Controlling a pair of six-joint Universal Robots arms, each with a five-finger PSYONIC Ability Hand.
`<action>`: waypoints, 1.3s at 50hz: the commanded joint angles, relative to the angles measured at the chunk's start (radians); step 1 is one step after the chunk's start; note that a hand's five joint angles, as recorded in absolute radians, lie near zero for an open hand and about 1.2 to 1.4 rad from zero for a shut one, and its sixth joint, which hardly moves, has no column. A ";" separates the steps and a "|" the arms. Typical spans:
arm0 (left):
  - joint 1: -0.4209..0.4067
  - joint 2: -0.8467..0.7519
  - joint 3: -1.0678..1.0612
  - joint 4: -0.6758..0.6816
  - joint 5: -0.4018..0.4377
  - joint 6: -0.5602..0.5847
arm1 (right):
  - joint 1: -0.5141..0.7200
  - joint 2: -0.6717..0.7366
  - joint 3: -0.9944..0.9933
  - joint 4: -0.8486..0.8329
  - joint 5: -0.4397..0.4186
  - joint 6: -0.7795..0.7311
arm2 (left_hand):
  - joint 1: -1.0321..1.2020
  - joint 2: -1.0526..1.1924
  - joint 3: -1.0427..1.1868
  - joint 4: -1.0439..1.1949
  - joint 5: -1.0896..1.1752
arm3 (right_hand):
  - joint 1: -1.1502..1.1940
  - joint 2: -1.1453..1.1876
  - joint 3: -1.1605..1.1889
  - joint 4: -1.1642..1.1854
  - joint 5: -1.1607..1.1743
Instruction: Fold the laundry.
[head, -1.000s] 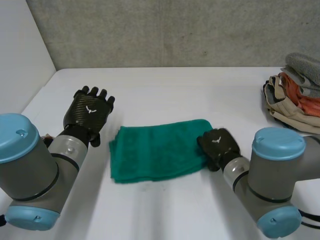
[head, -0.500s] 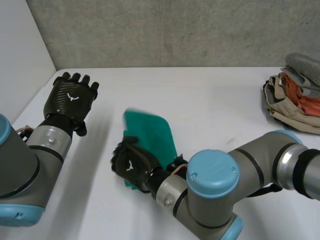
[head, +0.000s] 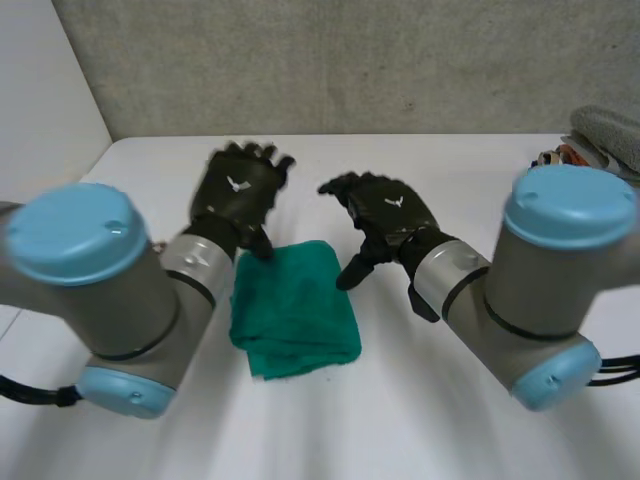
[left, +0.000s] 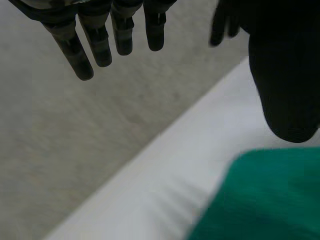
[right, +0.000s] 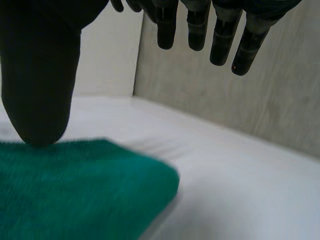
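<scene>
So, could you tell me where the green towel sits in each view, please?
Head view: green towel lies folded on the white table between both arms.
Left wrist view: just past the thumb tip of the left hand.
Right wrist view: just past the thumb tip of the right hand.
Shared landmark: the grey wall behind the table.

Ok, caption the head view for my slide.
Open left hand and open right hand at the far edge of a folded green towel; laundry pile at right.
</scene>
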 joint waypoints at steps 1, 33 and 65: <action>-0.015 -0.136 0.043 -0.199 -0.063 -0.026 | 0.005 0.226 -0.261 0.276 -0.014 -0.020 | 0.004 0.002 -0.004 -0.001 -0.019 | -0.021 -0.050 -0.039 -0.059 -0.063; 0.114 0.116 0.139 -0.319 0.326 -0.006 | 0.122 0.042 -0.028 0.002 0.162 -0.371 | 0.083 0.082 0.075 0.079 0.060 | -0.021 -0.050 -0.039 -0.059 -0.063; 0.182 0.222 0.121 -0.457 0.659 -0.012 | 0.235 0.319 -0.008 -0.265 0.148 -0.540 | 0.060 0.058 0.051 0.055 0.037 | -0.021 -0.050 -0.039 -0.059 -0.063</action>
